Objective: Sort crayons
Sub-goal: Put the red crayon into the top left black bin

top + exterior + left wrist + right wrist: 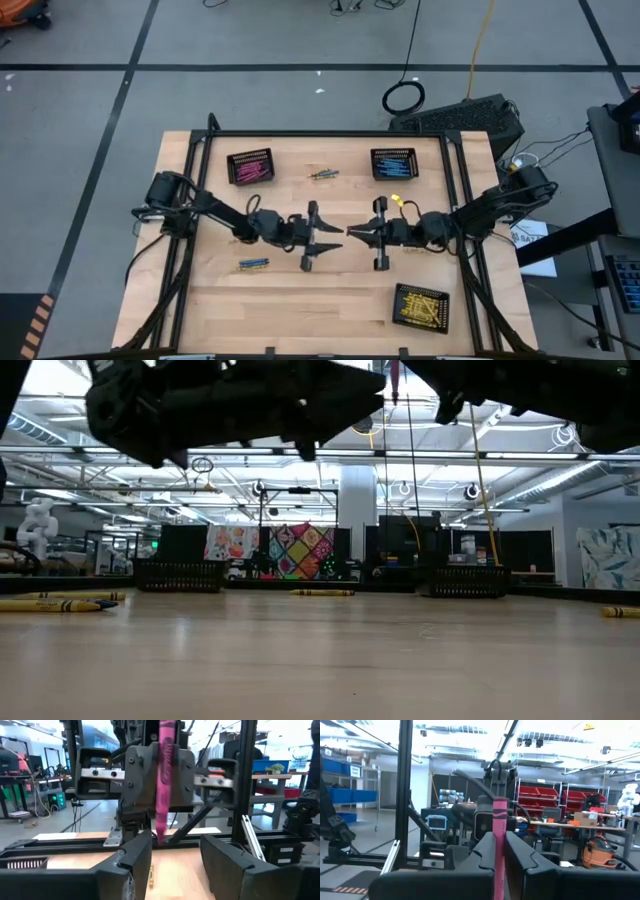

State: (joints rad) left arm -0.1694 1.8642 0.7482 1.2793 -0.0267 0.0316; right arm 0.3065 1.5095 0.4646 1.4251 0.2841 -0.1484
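Right pincer (500, 865) is clamped on a pink crayon (499, 827); left pincer (175, 865) stands apart, empty.

Bright overhead ceiling lights, glare in wrist views, near arms blurred, dark

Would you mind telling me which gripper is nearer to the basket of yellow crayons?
The right gripper. It is up and left of the basket of yellow crayons, near the table's middle; the left gripper is just beyond it, slightly farther from the basket.
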